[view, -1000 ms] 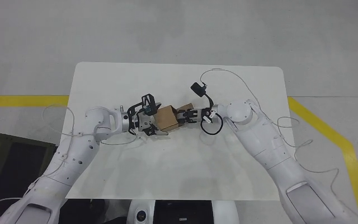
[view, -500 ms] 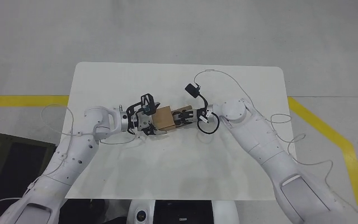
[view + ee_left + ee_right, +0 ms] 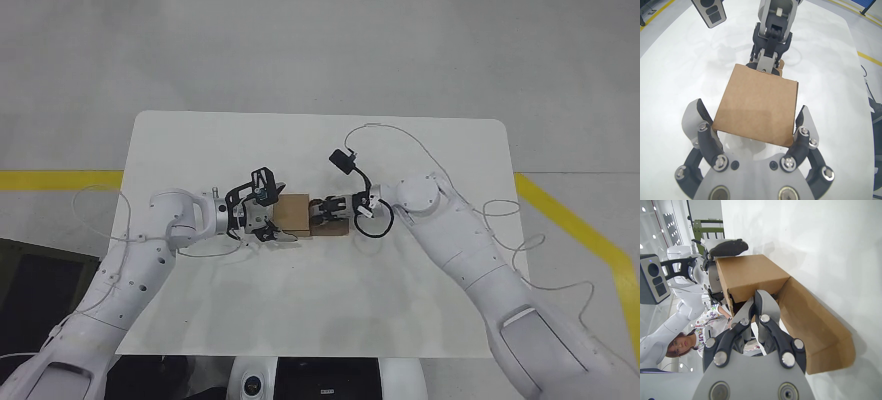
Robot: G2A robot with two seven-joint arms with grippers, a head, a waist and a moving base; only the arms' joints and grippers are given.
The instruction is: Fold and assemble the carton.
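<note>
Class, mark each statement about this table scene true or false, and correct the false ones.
1. The carton sits between the two grippers. True.
2. The table is black. False: it is white.
3. The left gripper hangs clear of the carton. False: its fingers press on two opposite sides of it.
4. The right gripper is at the carton's open end, where a flap lies out along the table. True.
5. Several cartons lie on the table. False: there is one.
</note>
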